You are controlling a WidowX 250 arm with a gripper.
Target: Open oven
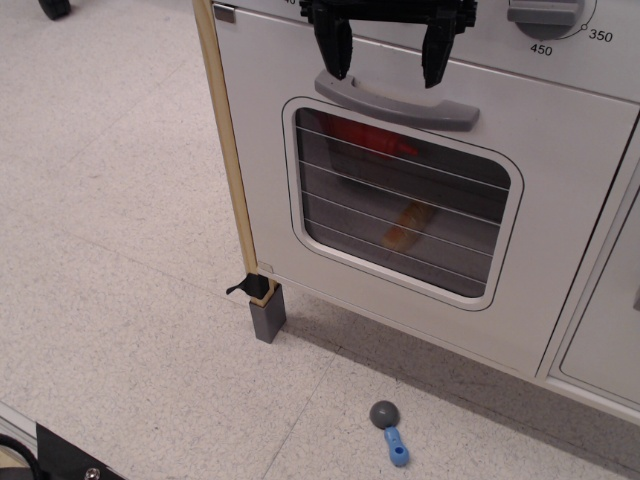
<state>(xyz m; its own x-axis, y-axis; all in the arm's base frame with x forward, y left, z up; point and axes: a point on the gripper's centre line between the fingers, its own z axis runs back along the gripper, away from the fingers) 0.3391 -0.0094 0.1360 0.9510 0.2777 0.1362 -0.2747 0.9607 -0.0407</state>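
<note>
The white toy oven [540, 270] fills the upper right of the view. Its door is shut, with a grey bar handle [396, 101] above a rounded window [400, 200] crossed by thin lines. Red and orange items show dimly behind the window. A grey dial [545, 12] marked 350 and 450 sits on the panel at top right. My black gripper [386, 62] is open, its two fingers pointing down just above the handle, one near the handle's left end and one near its middle-right. It holds nothing.
A wooden side strip [228, 150] edges the oven's left side, ending at a grey foot [268, 312]. A small blue and grey toy utensil [390, 432] lies on the speckled floor below the door. A plain cabinet door [610, 330] is at right.
</note>
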